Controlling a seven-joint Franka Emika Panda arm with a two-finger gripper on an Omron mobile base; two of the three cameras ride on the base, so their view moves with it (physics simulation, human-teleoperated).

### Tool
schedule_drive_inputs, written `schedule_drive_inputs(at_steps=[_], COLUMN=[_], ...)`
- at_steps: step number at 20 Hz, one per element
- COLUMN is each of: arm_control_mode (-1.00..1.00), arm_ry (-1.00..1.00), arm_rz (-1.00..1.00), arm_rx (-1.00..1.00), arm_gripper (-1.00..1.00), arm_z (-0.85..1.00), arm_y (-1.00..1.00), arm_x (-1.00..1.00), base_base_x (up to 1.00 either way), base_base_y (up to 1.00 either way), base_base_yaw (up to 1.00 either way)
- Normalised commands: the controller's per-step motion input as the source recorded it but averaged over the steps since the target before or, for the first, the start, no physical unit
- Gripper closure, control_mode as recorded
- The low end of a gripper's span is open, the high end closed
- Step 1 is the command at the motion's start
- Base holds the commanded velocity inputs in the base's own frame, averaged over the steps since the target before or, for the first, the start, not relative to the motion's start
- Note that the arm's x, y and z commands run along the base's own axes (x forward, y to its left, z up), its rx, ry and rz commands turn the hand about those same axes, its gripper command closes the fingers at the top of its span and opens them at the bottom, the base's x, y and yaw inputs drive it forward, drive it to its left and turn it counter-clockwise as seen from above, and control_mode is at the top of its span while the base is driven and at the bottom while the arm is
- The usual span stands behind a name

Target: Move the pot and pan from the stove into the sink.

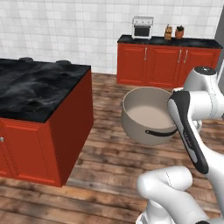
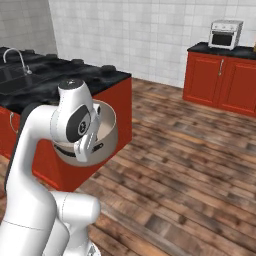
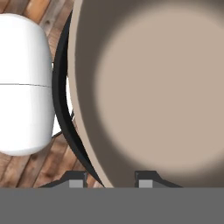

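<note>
Wood floor under us, and we count one pot (image 1: pixel 146 114), up in the air. Our claw (image 3: pixel 111 181) sits about half open, pinching its rim right by the handle (image 3: pixel 65 113).

Your left base view looks from behind the arm's left, forward and down across the wood floor (image 1: pixel 109 144), with the bench (image 1: pixel 35 87) at left and far red cabinets (image 1: pixel 166 63) ahead. Your right base view looks from behind the arm's right, taking in the same bench (image 2: pixel 100 80), the floor and cabinets (image 2: pixel 220 82). Both share the pot (image 1: pixel 146 114) hanging in mid-air. Your hand view sits very close, looking straight into the pot (image 3: pixel 153 87), floor beyond its rim.
</note>
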Motion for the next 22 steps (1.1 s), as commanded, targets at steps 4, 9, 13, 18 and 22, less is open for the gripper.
schedule_drive_inputs(at_steps=[4, 9, 13, 18, 22], arm_control_mode=[1.0, 1.0, 1.0, 1.0, 1.0], arm_ry=[0.0, 0.0, 0.0, 0.0, 0.0], arm_rz=[0.0, 0.0, 0.0, 0.0, 0.0], arm_rx=[0.0, 0.0, 0.0, 0.0, 0.0], arm_gripper=[1.0, 1.0, 1.0, 1.0, 1.0], arm_z=[0.0, 0.0, 0.0, 0.0, 0.0], arm_y=[0.0, 0.0, 0.0, 0.0, 0.0], arm_x=[0.0, 0.0, 0.0, 0.0, 0.0], base_base_x=[0.0, 0.0, -0.02, -0.02, 0.0], base_base_y=[0.0, 0.0, 0.0, 0.06, 0.48], base_base_yaw=[-0.06, -0.2, -0.17, 0.0, 0.0])
